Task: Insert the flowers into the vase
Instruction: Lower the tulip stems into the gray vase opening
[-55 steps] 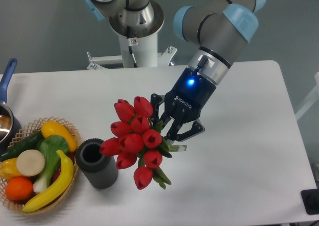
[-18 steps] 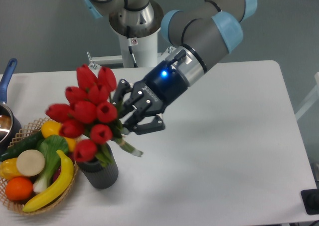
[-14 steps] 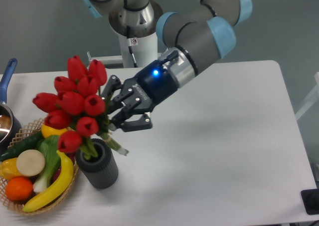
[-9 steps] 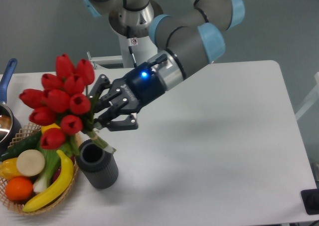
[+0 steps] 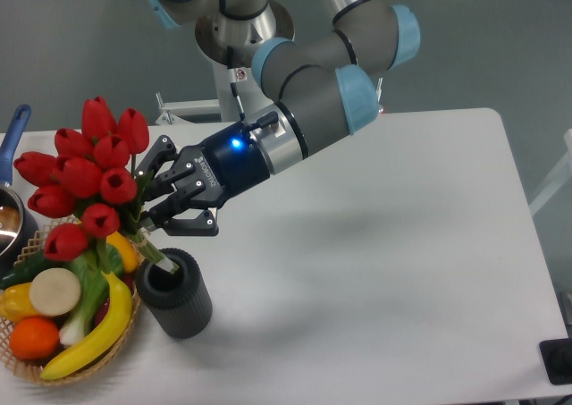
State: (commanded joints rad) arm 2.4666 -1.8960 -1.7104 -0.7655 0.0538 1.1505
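From the fixed camera, the pincer [image 5: 154, 210] pinches the flowers [image 5: 79, 172] by their stems, buds tilted up and left over the wicker basket [image 5: 54, 333]. The stem ends sit right at the mouth of the vase [image 5: 174, 293], which stands upright on the table [image 5: 375, 271]. Insertion seems underway; next, the bunch likely needs lowering deeper, then letting go.

White table [image 5: 429, 244] before grey wall [image 5: 80, 38]
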